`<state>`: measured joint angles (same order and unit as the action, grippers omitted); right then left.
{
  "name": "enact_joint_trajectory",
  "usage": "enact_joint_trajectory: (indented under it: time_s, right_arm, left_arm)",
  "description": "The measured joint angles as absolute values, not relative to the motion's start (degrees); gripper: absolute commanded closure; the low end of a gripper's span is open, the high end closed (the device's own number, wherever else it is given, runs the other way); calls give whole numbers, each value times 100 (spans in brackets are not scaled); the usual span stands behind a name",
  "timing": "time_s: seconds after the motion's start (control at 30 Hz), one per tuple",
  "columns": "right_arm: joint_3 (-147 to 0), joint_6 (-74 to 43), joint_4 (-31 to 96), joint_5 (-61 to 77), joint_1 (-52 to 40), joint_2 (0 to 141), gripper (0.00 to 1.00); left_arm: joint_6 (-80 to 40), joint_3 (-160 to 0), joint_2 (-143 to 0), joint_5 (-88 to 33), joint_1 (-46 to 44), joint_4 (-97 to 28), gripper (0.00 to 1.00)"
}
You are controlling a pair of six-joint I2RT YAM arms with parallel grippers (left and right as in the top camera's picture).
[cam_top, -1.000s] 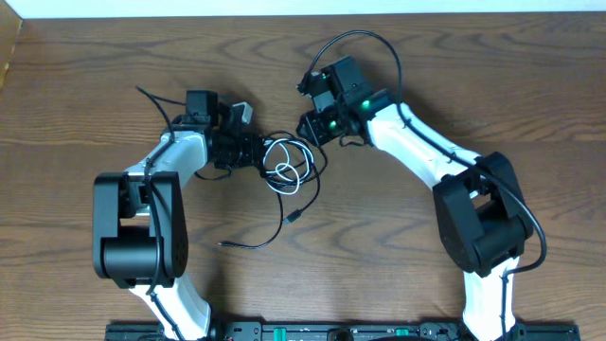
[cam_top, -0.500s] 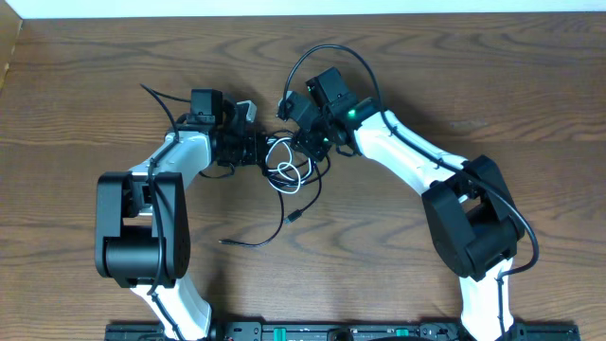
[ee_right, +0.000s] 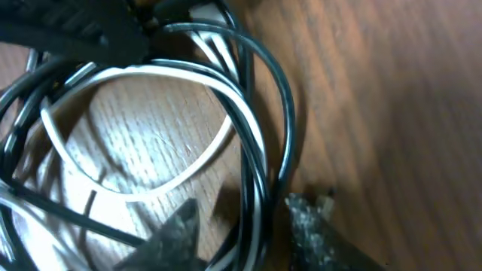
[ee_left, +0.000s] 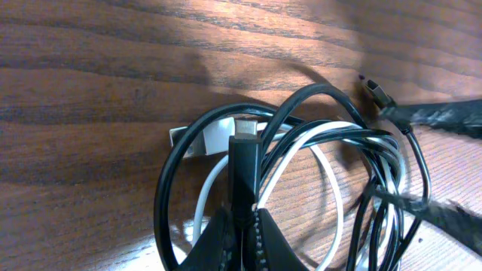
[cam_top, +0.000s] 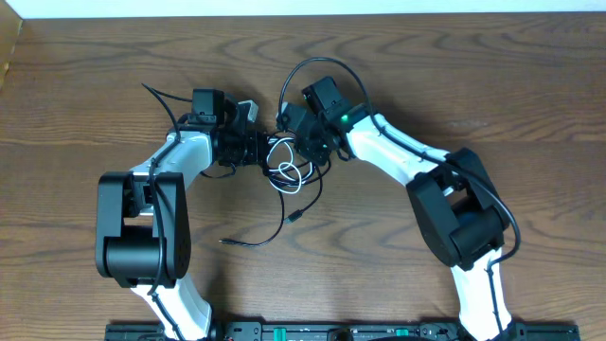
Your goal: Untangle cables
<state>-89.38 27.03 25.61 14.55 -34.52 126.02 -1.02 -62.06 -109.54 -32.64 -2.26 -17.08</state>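
The cables lie as one knot (cam_top: 287,163) on the table's middle, between my two grippers. A black cable (ee_left: 161,188) loops round a white cable, whose plug (ee_left: 202,140) lies flat on the wood. My left gripper (ee_left: 242,222) is shut on a thick black stretch of the black cable at the knot's left side (cam_top: 258,150). My right gripper (cam_top: 301,144) is at the knot's upper right. Its jaws (ee_right: 245,233) stand apart on either side of black (ee_right: 286,113) and white (ee_right: 151,73) strands, with a gap at the left finger.
A black tail runs from the knot toward the table's front, with a small plug (cam_top: 295,215) and a far end (cam_top: 225,242). Both arm bases (cam_top: 142,237) (cam_top: 469,227) flank the space. The right arm's own wire (cam_top: 312,66) arcs above the knot.
My right gripper has moved left onto the knot's upper right edge and its jaws are still as far apart as before. The left gripper and the knot have hardly shifted.
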Motion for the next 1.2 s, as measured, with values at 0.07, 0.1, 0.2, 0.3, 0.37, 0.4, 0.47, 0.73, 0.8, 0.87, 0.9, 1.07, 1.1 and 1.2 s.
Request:
enact_joint_trajectory:
  time_s: [0.07, 0.1, 0.2, 0.3, 0.37, 0.4, 0.47, 0.73, 0.8, 0.87, 0.9, 1.07, 1.1, 1.2]
  right_arm:
    - [-8927, 2718, 2565, 1446, -3454, 12628, 85]
    - [-8927, 2742, 2563, 1433, -3459, 12628, 90]
    - [-8927, 2751, 2550, 1406, -3483, 12628, 93]
    - [-8927, 2749, 2550, 1380, -3531, 12628, 96]
    - [-8927, 2751, 2550, 1365, -3564, 12628, 99]
    - [-8927, 2753, 2547, 1354, -3586, 12628, 99]
    - [-8927, 2751, 2545, 1350, -3605, 12628, 99]
    - [-8927, 2611, 2620, 1441, -3682, 12628, 99]
    - [-8927, 2571, 2633, 1616, -3664, 12628, 99]
    - [-8927, 2569, 2637, 1831, -3640, 12628, 99]
    - [-8927, 2571, 2637, 1977, -3607, 12628, 99]
    - [-8923, 2668, 2790, 2740, -3376, 12584, 99]
    - [-8919, 2696, 2829, 2856, -3315, 12554, 99]
    - [-8919, 2749, 3009, 3177, -3127, 12422, 99]
  left_arm:
    - [-102, -6206, -10954, -3264, -226, -1708, 92]
    - [-102, -6206, -10954, -3264, -226, -1708, 92]
    - [-102, -6206, -10954, -3262, -226, -1710, 92]
    - [-102, -6206, -10954, -3260, -226, -1710, 92]
    - [-102, -6206, -10954, -3258, -226, -1710, 92]
    - [-102, -6206, -10954, -3245, -226, -1710, 92]
    - [-99, -6206, -10954, -3242, -226, -1708, 88]
    - [-123, -6206, -10838, -3258, -220, -1927, 58]
    - [-126, -6206, -10663, -3223, -193, -1931, 59]
    - [-154, -6206, -10368, -3173, -165, -1953, 70]
    - [-178, -6206, -10186, -3153, -158, -1988, 75]
    - [-200, -6224, -9568, -3120, -217, -2458, 86]
    - [-191, -6228, -9548, -3118, -257, -2585, 86]
    - [-189, -6228, -9574, -3114, -399, -2965, 85]
